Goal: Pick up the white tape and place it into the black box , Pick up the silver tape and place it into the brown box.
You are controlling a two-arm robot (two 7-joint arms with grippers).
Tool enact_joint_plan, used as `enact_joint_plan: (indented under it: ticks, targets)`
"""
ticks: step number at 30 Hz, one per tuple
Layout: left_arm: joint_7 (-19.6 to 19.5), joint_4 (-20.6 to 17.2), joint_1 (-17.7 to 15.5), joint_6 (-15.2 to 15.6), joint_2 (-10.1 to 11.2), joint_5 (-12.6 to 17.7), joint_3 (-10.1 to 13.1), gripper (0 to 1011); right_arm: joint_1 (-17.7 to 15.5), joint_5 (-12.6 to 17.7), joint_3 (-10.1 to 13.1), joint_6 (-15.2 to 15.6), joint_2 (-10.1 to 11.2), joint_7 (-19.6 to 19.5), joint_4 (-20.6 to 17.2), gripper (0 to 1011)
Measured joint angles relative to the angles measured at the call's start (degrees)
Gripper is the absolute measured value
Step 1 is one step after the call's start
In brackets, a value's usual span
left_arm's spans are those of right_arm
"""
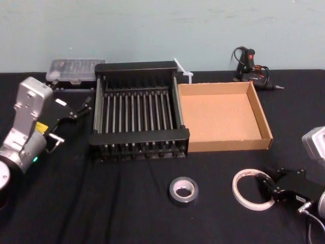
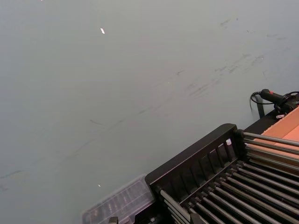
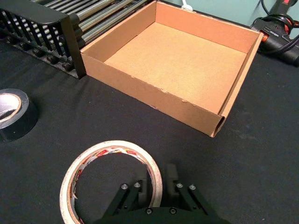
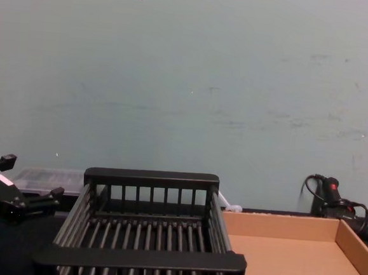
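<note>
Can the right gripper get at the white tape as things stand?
Probably yes. The right gripper already straddles the white tape's rim, one finger inside the ring, one outside, jaws closing. Nothing blocks it; the silver tape lies well apart.

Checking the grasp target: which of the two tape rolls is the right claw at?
The white tape, the thin wide ring: the right claw straddles its rim. The silver tape, smaller and darker, lies apart toward the black box.

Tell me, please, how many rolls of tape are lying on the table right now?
2. The silver tape lies flat on the black cloth in front of the black box. The white tape lies to its right, with the right claw straddling its rim.
</note>
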Motion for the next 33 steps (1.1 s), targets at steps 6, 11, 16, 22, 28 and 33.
enact_joint_plan:
  ticks: [6, 11, 16, 22, 28, 33]
  targets:
    - [0.0, 0.0, 0.0, 0.0, 0.0, 0.0, 0.0, 1001, 0.0, 0.0, 0.0, 0.0, 0.0, 0.0, 0.0, 99]
    - [0.0, 0.0, 0.0, 0.0, 0.0, 0.0, 0.0, 1001, 0.0, 0.0, 0.0, 0.0, 0.0, 0.0, 0.0, 85]
    - [0.0, 0.0, 0.0, 0.0, 0.0, 0.0, 0.0, 1001, 0.0, 0.0, 0.0, 0.0, 0.0, 0.0, 0.0, 85]
    - [0.0, 0.0, 0.0, 0.0, 0.0, 0.0, 0.0, 1001, 0.0, 0.0, 0.0, 0.0, 0.0, 0.0, 0.0, 85]
    - [0.0, 0.0, 0.0, 0.0, 0.0, 0.0, 0.0, 1001, 0.0, 0.0, 0.0, 0.0, 0.0, 0.0, 0.0, 85]
    - [0.0, 0.0, 0.0, 0.0, 0.0, 0.0, 0.0, 1001, -0.3, 0.7, 0.5, -0.4, 0.1, 0.7, -0.6, 85]
